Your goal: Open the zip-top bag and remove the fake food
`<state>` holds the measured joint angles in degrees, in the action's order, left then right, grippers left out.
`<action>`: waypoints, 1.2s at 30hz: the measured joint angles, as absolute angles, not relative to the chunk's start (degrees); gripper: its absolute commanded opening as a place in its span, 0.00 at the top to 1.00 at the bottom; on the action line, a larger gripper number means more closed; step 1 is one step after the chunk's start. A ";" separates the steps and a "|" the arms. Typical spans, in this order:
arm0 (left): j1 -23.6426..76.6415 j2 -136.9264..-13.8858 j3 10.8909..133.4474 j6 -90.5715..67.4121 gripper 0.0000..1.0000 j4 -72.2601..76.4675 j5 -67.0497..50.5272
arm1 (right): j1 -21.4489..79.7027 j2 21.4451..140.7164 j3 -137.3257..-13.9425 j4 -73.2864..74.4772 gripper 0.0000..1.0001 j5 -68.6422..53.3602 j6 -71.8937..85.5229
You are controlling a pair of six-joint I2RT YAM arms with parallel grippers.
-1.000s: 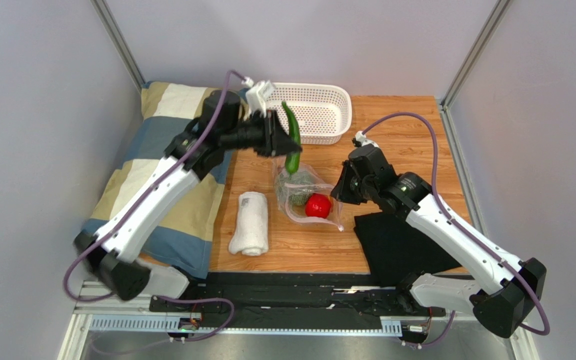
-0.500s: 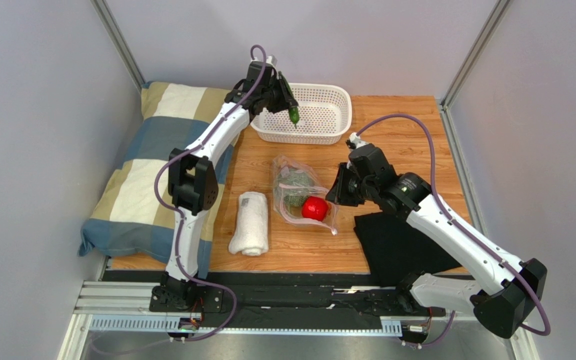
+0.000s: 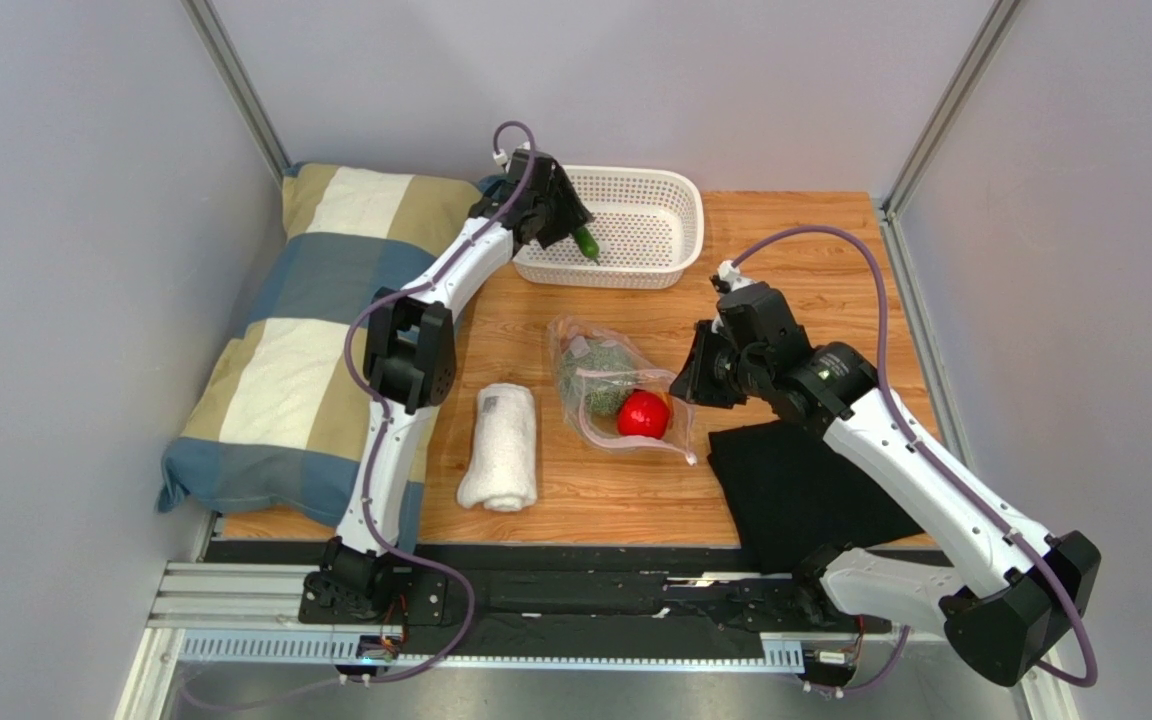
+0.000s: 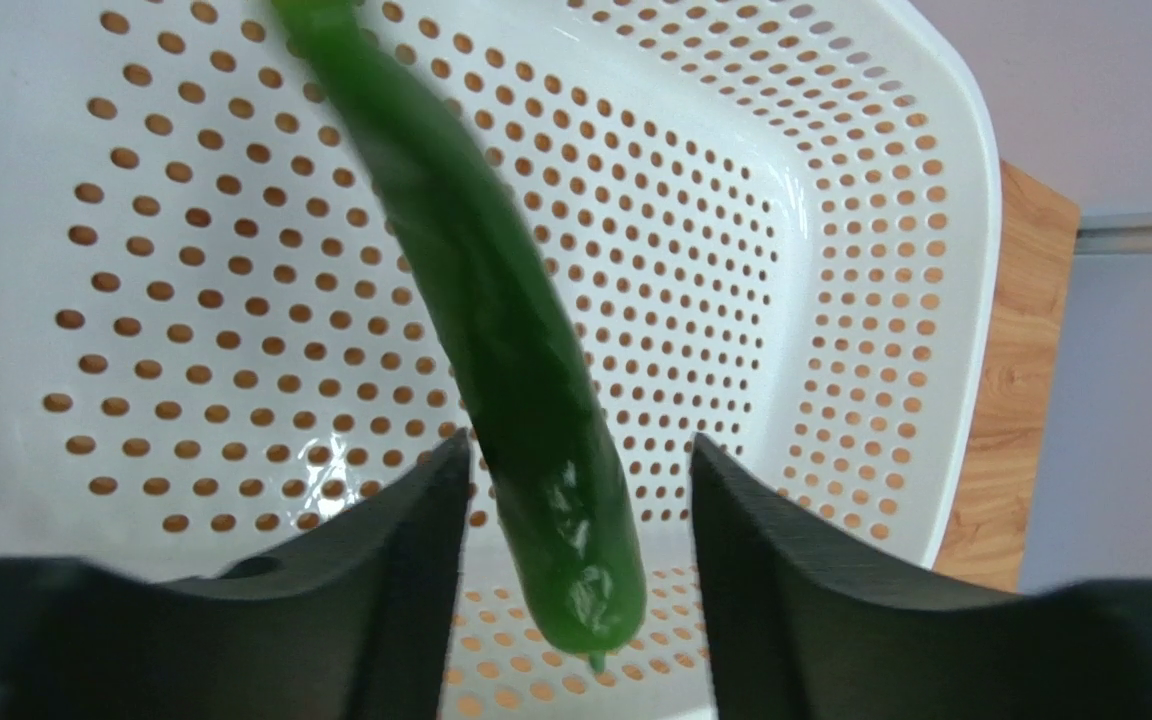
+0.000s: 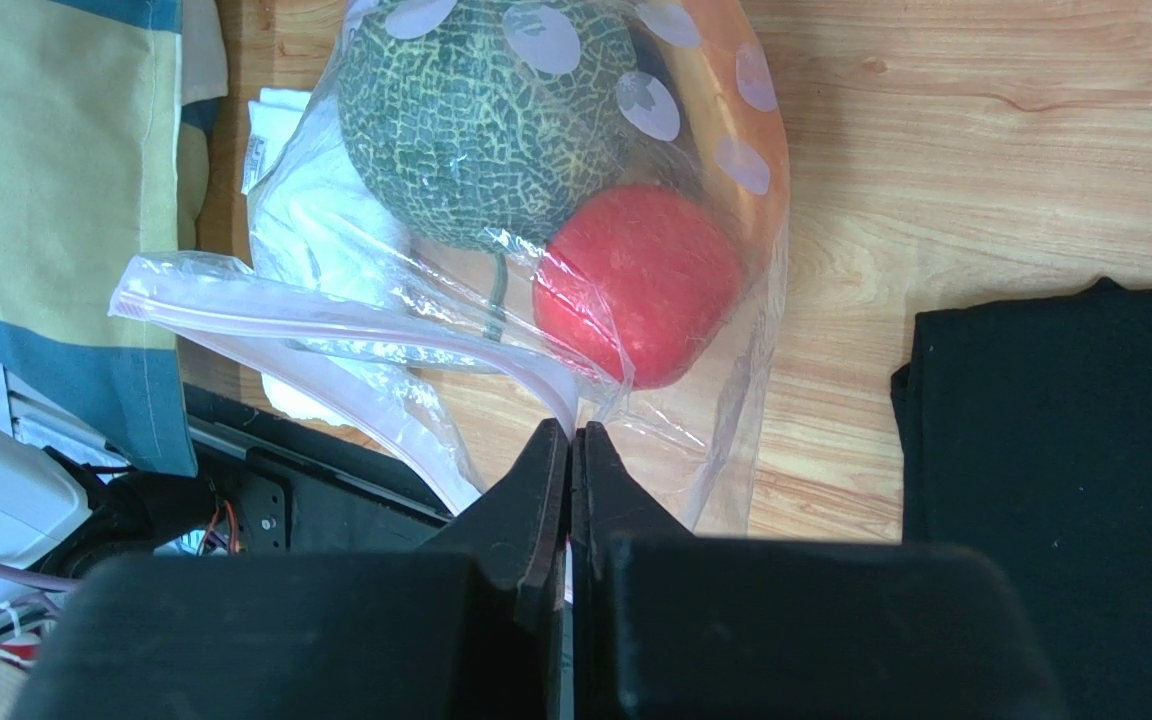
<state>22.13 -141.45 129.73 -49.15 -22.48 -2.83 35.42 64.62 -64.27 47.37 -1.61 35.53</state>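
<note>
The clear zip-top bag (image 3: 605, 383) lies mid-table with its mouth open. It holds a bumpy green vegetable (image 3: 593, 383) and a red tomato (image 3: 641, 414). My right gripper (image 3: 683, 393) is shut on the bag's edge; in the right wrist view the gripper (image 5: 569, 435) pinches the plastic (image 5: 387, 315) just below the tomato (image 5: 642, 300) and the vegetable (image 5: 477, 135). My left gripper (image 3: 575, 225) hangs over the white basket (image 3: 642, 225). Its jaws are open, with the slim green pepper (image 4: 507, 345) loose between the fingers (image 4: 387, 570). A purple-and-orange piece shows in the bag.
A rolled white towel (image 3: 500, 446) lies left of the bag. A striped pillow (image 3: 297, 345) fills the left side. A black cloth (image 3: 800, 488) lies at the front right, also in the right wrist view (image 5: 1063, 420). The basket is bare but for the pepper.
My left arm carried the pepper from above the bag out to the basket and lowered it there. My right gripper kept hold of the bag and shifted slightly right.
</note>
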 measured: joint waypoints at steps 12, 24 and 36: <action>21.28 -132.20 123.52 -40.07 0.23 -30.98 -10.33 | 34.26 65.56 -65.08 47.42 1.00 -3.25 34.54; 34.00 -74.15 74.89 -32.95 0.55 -32.01 -19.07 | 33.87 68.29 -66.08 46.76 1.00 -7.20 34.92; 48.21 -75.83 70.76 -37.23 0.72 -33.65 -15.66 | 33.93 69.19 -68.01 44.97 1.00 -7.97 39.31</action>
<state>48.21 -75.83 70.76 -37.23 -33.65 -15.66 33.93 69.19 -68.01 44.97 -7.97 39.31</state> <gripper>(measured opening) 0.219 0.010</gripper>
